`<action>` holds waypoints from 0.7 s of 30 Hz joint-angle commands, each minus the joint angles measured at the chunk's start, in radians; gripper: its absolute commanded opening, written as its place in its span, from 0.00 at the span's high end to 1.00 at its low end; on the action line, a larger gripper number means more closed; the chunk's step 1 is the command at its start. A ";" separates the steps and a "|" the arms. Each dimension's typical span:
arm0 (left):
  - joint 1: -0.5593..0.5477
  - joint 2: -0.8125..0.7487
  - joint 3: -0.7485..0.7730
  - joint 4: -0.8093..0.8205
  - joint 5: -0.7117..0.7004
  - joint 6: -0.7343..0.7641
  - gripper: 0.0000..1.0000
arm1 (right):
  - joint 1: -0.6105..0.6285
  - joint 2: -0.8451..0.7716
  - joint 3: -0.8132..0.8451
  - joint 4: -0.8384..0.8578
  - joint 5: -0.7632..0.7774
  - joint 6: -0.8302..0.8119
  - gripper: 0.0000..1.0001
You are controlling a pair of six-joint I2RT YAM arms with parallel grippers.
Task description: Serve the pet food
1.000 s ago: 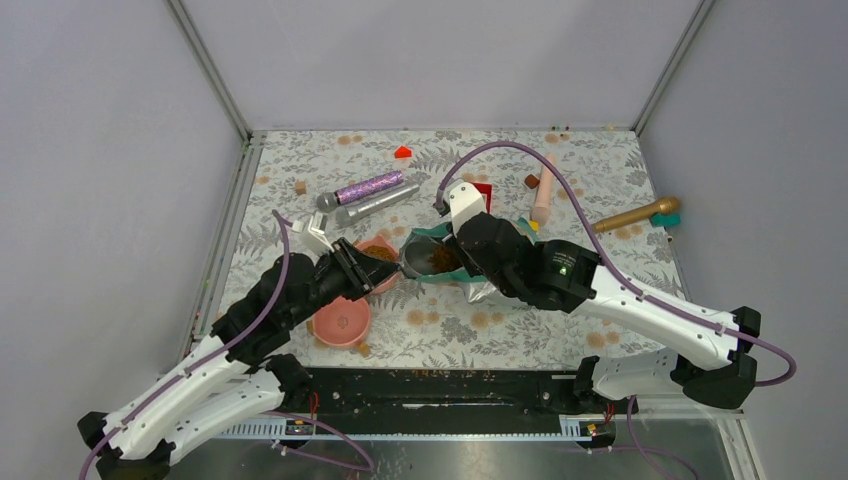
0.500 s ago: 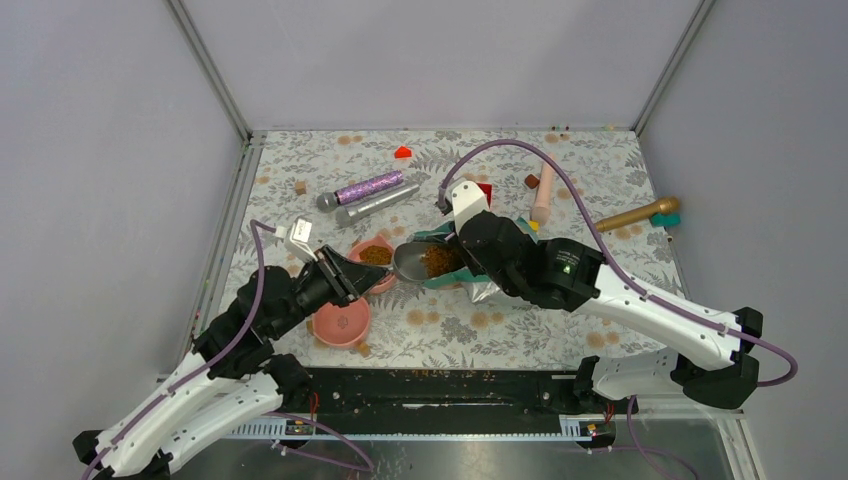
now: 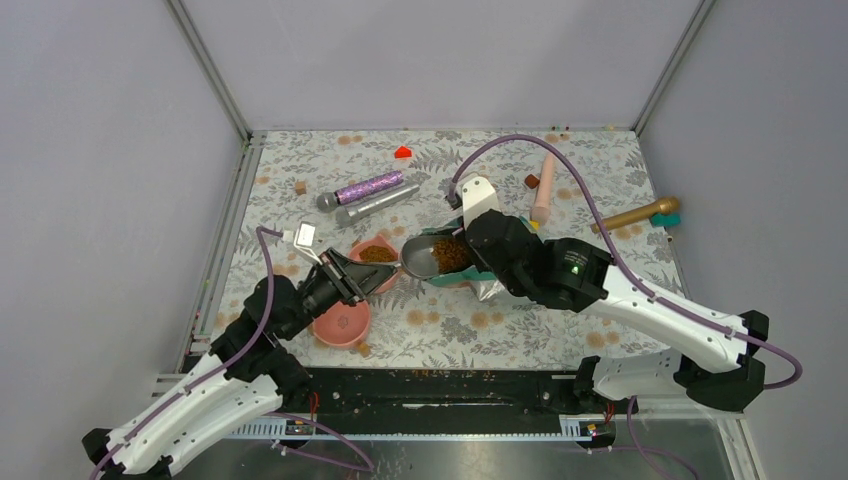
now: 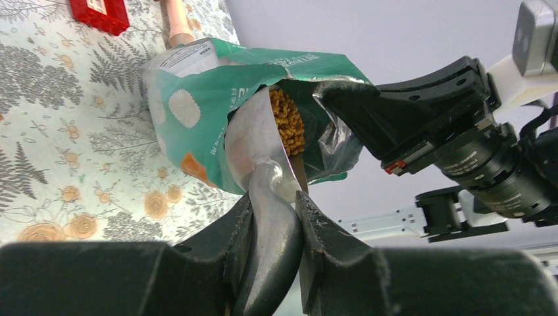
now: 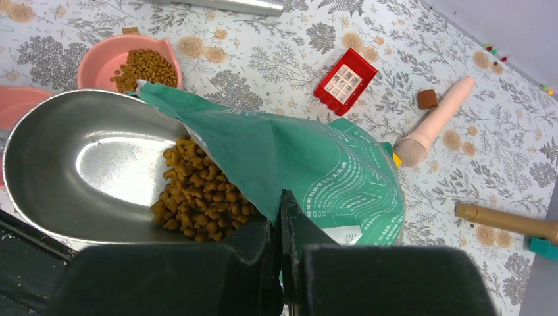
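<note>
My left gripper [image 3: 352,276] [image 4: 273,201] is shut on the handle of a metal scoop [image 3: 420,257] [image 4: 253,141] [image 5: 79,164]. The scoop's bowl lies in the mouth of the teal-green pouch [image 3: 487,280] [image 4: 197,99] [image 5: 329,164] and holds a heap of brown pet food [image 3: 451,255] [image 4: 287,122] [image 5: 194,191]. My right gripper [image 3: 468,245] [image 5: 279,201] is shut on the pouch's upper edge and holds it up over the scoop. A pink bowl [image 3: 377,255] [image 5: 105,49] just left of the scoop holds some kibble.
A second pink bowl [image 3: 342,322] sits empty near the left gripper. Purple [image 3: 367,187], silver [image 3: 378,203], pink [image 3: 544,188] [image 5: 434,122] and gold [image 3: 635,214] [image 5: 507,220] toy microphones lie across the back. A red block [image 5: 345,80] and small toy blocks are scattered around.
The left arm's body has dropped back toward the lower left while its gripper keeps the scoop. The right gripper and pouch edge have shifted slightly right. More of the kibble in the scoop shows outside the pouch mouth.
</note>
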 commanded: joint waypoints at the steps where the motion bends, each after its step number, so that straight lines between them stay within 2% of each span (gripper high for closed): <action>1: 0.008 -0.007 -0.023 0.160 -0.043 -0.065 1.00 | -0.017 -0.068 0.022 0.029 0.107 0.007 1.00; 12: 0.008 -0.094 -0.113 0.166 -0.090 -0.113 1.00 | -0.018 -0.100 -0.009 0.056 0.107 0.005 1.00; 16: 0.007 -0.144 -0.188 0.265 -0.093 -0.127 1.00 | -0.017 -0.111 -0.026 0.080 0.103 0.005 1.00; 21: 0.007 -0.135 -0.243 0.382 -0.071 -0.143 1.00 | -0.017 -0.128 -0.036 0.105 0.093 0.014 1.00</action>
